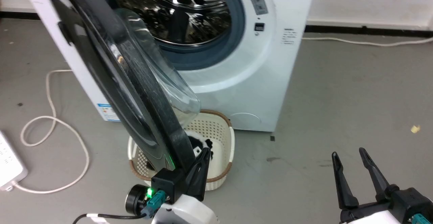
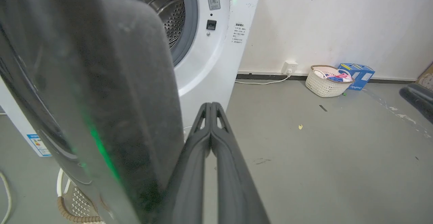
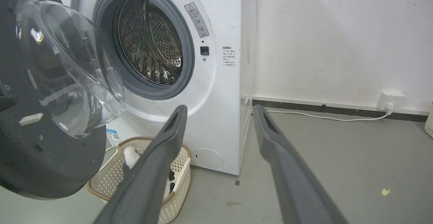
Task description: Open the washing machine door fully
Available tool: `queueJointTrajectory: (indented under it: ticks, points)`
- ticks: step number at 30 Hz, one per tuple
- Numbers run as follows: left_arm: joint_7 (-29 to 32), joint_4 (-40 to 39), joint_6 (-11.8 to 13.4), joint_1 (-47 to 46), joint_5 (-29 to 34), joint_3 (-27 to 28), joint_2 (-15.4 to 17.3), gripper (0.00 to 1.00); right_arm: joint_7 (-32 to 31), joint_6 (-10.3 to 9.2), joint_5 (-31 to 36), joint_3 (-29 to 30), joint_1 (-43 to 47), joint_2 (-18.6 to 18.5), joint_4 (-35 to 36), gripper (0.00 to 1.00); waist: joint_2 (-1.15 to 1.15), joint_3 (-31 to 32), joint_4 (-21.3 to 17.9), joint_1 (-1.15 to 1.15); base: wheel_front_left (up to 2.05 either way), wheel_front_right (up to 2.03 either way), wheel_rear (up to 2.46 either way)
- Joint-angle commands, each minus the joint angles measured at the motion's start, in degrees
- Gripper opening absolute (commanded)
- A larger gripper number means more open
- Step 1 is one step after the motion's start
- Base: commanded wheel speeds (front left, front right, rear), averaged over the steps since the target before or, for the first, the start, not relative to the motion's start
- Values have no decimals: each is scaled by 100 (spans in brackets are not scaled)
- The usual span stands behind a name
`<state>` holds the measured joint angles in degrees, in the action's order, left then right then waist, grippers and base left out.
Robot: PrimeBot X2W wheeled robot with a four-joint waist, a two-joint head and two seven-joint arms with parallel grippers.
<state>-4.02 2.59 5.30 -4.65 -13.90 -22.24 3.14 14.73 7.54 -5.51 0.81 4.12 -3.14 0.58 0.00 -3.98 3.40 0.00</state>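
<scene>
The washing machine (image 1: 257, 82) (image 3: 220, 122) is white, and its steel drum and grey seal lie exposed. The washing machine door (image 1: 135, 92) (image 2: 101, 98) (image 3: 37, 156), black with a clear glass bowl, stands swung out to roughly a right angle from the front. My left gripper (image 1: 204, 151) (image 2: 210, 106) is shut, its fingers lying against the inner side of the door's outer edge, nothing between them. My right gripper (image 1: 348, 154) (image 3: 220, 110) hangs open over the floor to the right, away from the machine.
A cream perforated basket (image 1: 223, 129) (image 3: 182, 163) with black-and-white cloth sits on the floor under the door. A white cable (image 1: 50, 122) and a power strip (image 1: 8, 164) lie at the left. Another basket (image 2: 326, 82) and a blue box (image 2: 358, 75) stand by the far wall.
</scene>
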Motion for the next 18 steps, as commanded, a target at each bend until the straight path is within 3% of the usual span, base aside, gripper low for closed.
queueJointTrajectory:
  ticks: [1, 12, 18]
  points:
    - [-43, 48, 44, 83, -29, 103, 124, 0, 27, -5, -39, -2, -29, 26, -11, 100, 0, 81, 147, 0, 0, 0, 0]
    - [-70, -71, 181, 448, -201, 344, 336, 0, 27, -5, -31, -50, 95, 26, -67, 100, 0, 258, 1206, 0, 0, 0, 0]
    - [-38, -124, 317, 422, -327, 790, 641, 0, 27, -5, 50, -169, 10, 26, -74, 100, 0, 88, 1641, 0, 0, 0, 0]
